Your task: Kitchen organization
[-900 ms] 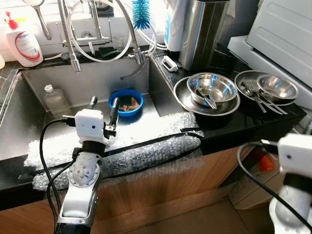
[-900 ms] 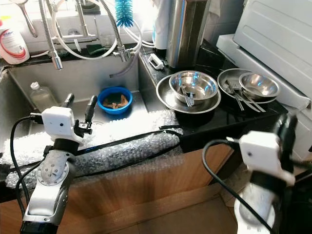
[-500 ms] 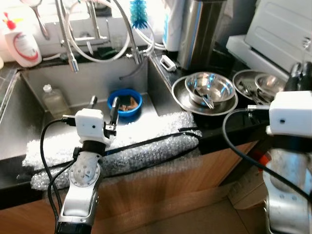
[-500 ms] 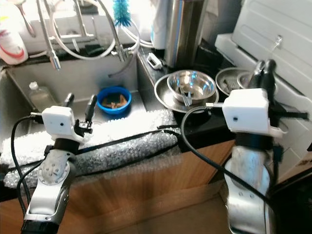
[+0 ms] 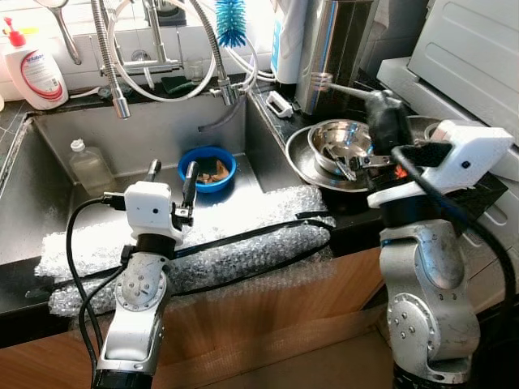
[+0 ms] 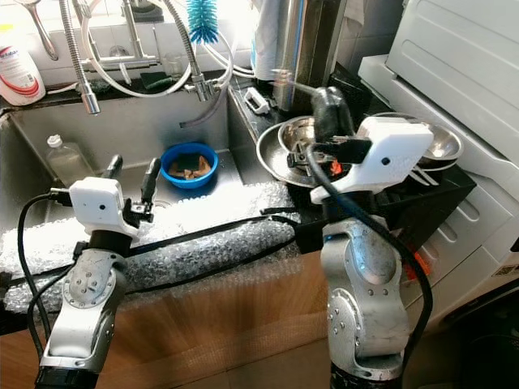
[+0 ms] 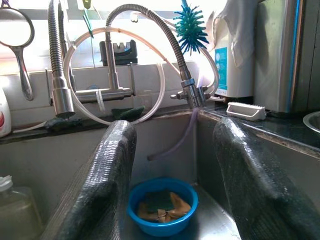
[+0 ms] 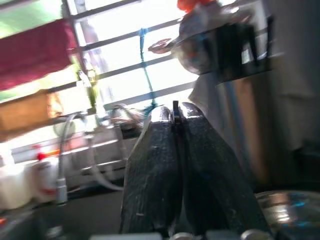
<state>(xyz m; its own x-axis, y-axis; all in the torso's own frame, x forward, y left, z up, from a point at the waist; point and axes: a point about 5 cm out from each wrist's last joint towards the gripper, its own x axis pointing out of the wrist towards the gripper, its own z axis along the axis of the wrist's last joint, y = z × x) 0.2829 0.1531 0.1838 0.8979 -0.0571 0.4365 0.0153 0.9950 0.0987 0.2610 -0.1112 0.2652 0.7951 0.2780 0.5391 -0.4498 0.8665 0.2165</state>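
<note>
Right gripper [image 5: 381, 105] jaws pinching a spoon [image 5: 345, 87] above steel bowl [image 5: 345, 142]

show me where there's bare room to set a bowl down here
Free: the steel sink floor left of the blue plastic bowl, past the clear bottle. Crowded: the black counter, taken by stacked steel bowls and the right gripper.

No legible text is found; the print on the white soap bottle [image 5: 32, 69] is too small to be read.
</note>
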